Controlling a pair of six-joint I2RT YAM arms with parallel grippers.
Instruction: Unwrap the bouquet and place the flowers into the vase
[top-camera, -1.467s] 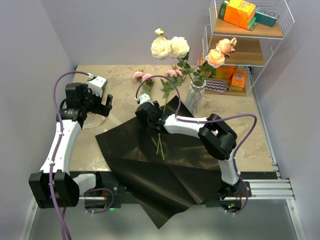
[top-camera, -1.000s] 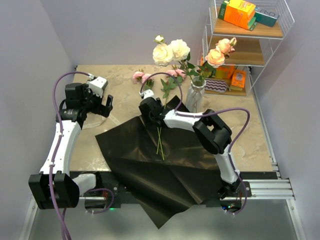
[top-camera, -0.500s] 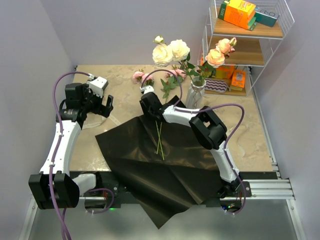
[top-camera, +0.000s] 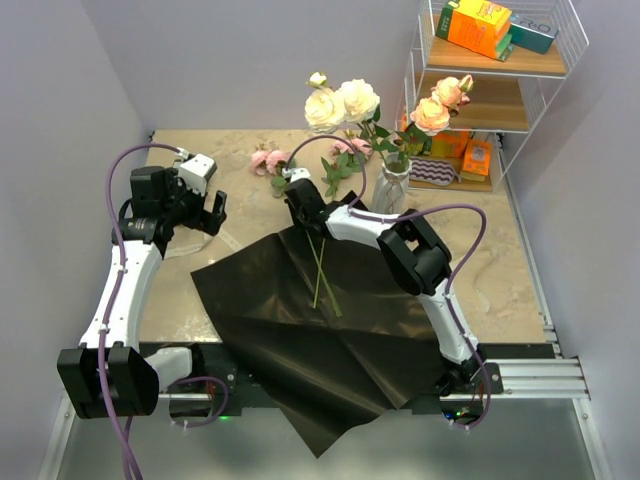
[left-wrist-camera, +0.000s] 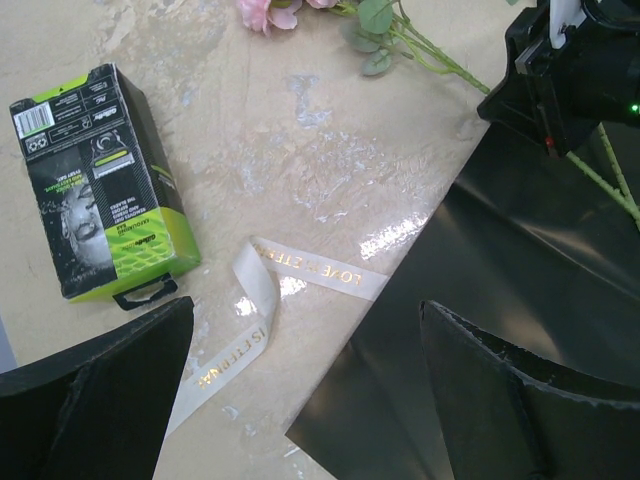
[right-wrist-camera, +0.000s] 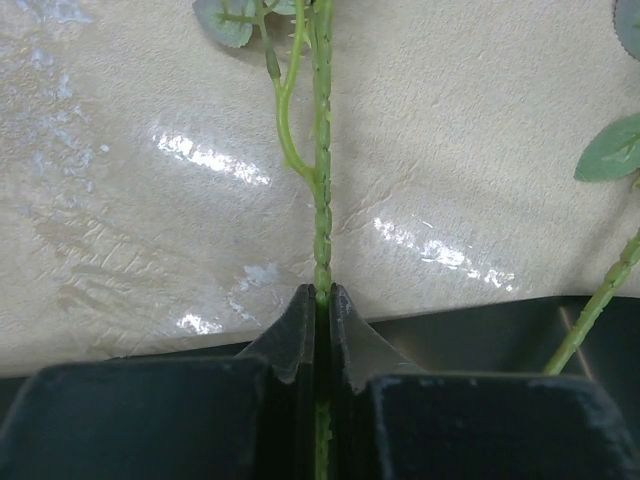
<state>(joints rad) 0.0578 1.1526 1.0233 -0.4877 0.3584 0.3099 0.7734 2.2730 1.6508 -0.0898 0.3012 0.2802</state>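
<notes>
Top view: your right gripper (top-camera: 300, 207) has slid up a little at the top edge of the black paper (top-camera: 330, 345), centre frame. Its fingers, apart a second ago, are now pinched on a rose stem (top-camera: 333, 300). That stem has swung: it already crossed the second stem (top-camera: 316, 295), and now the two cross at a wider angle. It lies diagonally, with its pink blooms (top-camera: 265, 160) toward the upper left, shifted left on the table (top-camera: 500, 280), and its cut end toward the lower right. The vase (top-camera: 392, 190) stands just right of the gripper, holding cream and peach roses (top-camera: 342, 100). Your left gripper (top-camera: 208, 213) hasn't moved from centre left.

Left wrist view: the fingers stand wide apart with nothing between them, above the ribbon (left-wrist-camera: 300, 275). The paper fills the lower right and a green-and-black box (left-wrist-camera: 100, 180) sits upper left.

Right wrist view: the jaws are clamped on the stem, which runs straight up the frame over the table.
</notes>
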